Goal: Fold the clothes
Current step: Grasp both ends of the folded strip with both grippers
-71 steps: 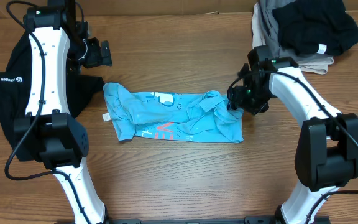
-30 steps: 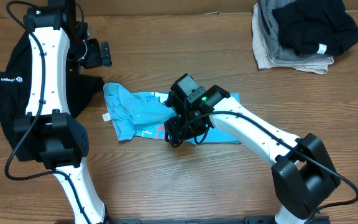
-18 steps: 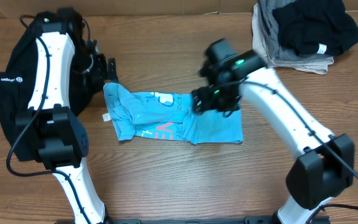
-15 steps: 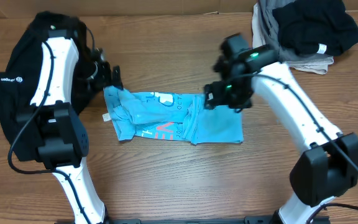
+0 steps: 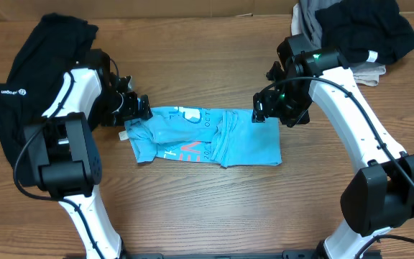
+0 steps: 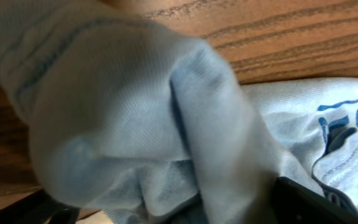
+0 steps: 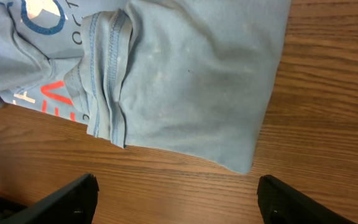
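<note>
The light blue T-shirt (image 5: pixel 243 144) lies partly folded across the middle of the table, with white and red print showing. My left gripper (image 5: pixel 136 109) is at its bunched left end. In the left wrist view the blue fabric (image 6: pixel 135 124) fills the frame and sits between the spread fingers (image 6: pixel 166 208), which are open around it. My right gripper (image 5: pixel 264 111) hovers over the shirt's upper right edge, open and empty. In the right wrist view its fingers (image 7: pixel 176 193) are over bare wood, just off the shirt's flat right part (image 7: pixel 197 81). A black top with a white logo (image 5: pixel 6 101) lies at far left.
A pile of dark and grey garments (image 5: pixel 358 29) sits at the back right corner. The left arm's white links run along the black top. Bare wood table (image 5: pixel 207 208) lies in front of the shirt.
My right gripper carried the shirt's right side over to the left, let go and drew back to the right. My left gripper came down from the back to the shirt's left end.
</note>
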You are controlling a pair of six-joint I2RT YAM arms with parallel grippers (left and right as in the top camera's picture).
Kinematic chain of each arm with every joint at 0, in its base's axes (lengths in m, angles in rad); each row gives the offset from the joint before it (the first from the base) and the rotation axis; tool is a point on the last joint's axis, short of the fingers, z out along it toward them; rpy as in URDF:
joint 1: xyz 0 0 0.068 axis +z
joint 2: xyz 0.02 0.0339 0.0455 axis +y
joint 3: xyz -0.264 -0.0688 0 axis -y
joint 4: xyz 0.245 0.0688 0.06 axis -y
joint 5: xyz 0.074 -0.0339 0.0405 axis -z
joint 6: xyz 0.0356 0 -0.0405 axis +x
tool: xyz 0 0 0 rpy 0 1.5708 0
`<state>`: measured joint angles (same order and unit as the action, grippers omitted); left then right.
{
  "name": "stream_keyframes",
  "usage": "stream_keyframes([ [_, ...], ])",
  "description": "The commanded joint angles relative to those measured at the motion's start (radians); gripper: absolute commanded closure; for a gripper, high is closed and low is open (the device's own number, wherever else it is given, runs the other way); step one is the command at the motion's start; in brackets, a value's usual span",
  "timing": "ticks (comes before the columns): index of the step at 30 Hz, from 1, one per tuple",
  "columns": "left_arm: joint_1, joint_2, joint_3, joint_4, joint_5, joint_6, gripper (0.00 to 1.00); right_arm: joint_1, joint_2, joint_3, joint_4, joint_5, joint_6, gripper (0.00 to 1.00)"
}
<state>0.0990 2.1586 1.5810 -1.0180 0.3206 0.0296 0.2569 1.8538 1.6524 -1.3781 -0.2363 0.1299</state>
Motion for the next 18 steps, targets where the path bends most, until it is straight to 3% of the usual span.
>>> stream_keyframes([
  [1, 0.002, 0.02, -0.097, 0.036, 0.012, 0.021, 0.05, 0.003, -0.026, 0.019, 0.003, 0.0, -0.007, 0.15],
  [3, 0.002, 0.02, -0.123, 0.051, 0.013, 0.02, 0.16, 0.003, -0.026, 0.019, 0.004, 0.0, -0.007, 0.16],
  [7, 0.002, 0.02, -0.148, 0.047, 0.013, 0.019, 0.9, 0.003, -0.026, 0.016, 0.019, 0.0, 0.002, 0.23],
  [11, -0.001, 0.02, -0.148, 0.031, 0.013, 0.016, 0.96, 0.003, -0.026, 0.004, 0.052, 0.0, 0.027, 0.33],
  [14, 0.005, 0.019, -0.114, 0.008, -0.05, 0.031, 0.96, 0.003, -0.022, -0.024, 0.098, 0.0, 0.047, 0.6],
  [18, 0.033, 0.019, 0.062, -0.153, -0.066, 0.033, 0.96, 0.003, -0.012, -0.085, 0.176, -0.061, 0.05, 0.88],
])
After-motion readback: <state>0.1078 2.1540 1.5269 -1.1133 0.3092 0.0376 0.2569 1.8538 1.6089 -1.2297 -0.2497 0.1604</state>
